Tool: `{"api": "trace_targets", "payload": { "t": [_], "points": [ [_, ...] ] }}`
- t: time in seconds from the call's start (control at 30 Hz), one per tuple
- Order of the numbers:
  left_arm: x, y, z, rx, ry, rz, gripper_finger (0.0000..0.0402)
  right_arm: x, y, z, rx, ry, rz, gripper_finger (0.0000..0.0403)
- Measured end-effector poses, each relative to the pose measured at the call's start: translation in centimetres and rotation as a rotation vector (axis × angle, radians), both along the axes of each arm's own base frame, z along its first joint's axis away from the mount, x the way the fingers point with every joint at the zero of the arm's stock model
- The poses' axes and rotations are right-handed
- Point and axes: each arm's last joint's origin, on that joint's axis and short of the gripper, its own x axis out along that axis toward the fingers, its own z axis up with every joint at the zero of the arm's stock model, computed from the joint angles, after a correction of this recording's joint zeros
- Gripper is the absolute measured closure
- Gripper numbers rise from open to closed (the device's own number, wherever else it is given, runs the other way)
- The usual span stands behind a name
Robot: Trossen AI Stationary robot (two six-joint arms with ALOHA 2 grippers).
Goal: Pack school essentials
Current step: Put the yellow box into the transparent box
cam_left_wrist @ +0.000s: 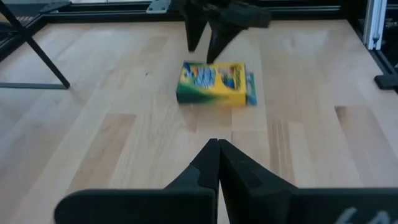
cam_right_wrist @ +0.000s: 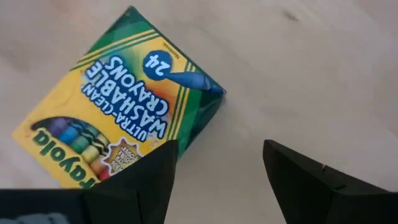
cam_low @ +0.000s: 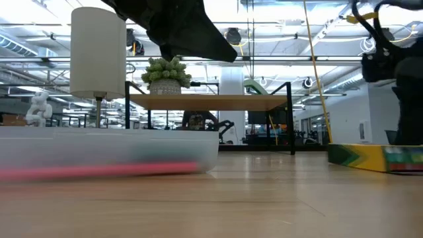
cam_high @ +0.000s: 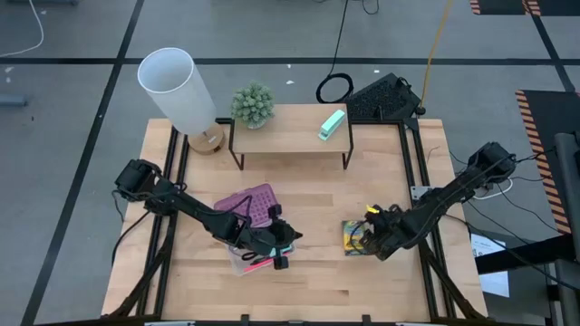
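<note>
Right pincer point(cam_right_wrist: 217, 168) (fingers spread) beside crayon box point(cam_right_wrist: 118, 106) corner

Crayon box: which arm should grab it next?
Right. The right tool is open and hovering right beside the crayon box, as its wrist view shows. The left tool is shut, over the clear case, farther away.

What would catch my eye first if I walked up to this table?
Probably the bright yellow-green crayon box lying flat on the table's right side, with the right gripper open just above it. Left of centre, the left gripper, fingers closed, hovers over a clear case with a purple lid. A tall white lamp stands at the back left.
</note>
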Motion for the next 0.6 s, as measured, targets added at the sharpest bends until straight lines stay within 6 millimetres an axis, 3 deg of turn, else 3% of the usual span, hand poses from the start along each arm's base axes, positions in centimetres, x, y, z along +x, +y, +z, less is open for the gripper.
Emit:
{"api": "trace_targets", "payload": {
  "t": [0.3,0.43,0.6],
  "points": [
    [0.4,-0.2,0.7,-0.049,-0.08,0.007,0.0394,3.2,0.2,0.7,-0.016,-0.215,0.229,0.017],
    [1.1,-0.5,0.7,-0.048,-0.099,-0.002,0.0394,3.5,0.4,0.8,0.02,-0.219,0.296,0.017],
    [3.6,-1.5,0.0,-0.023,-0.065,-0.076,0.0394,3.1,1.4,0.8,0.048,-0.205,0.415,0.017]
  ]
}}
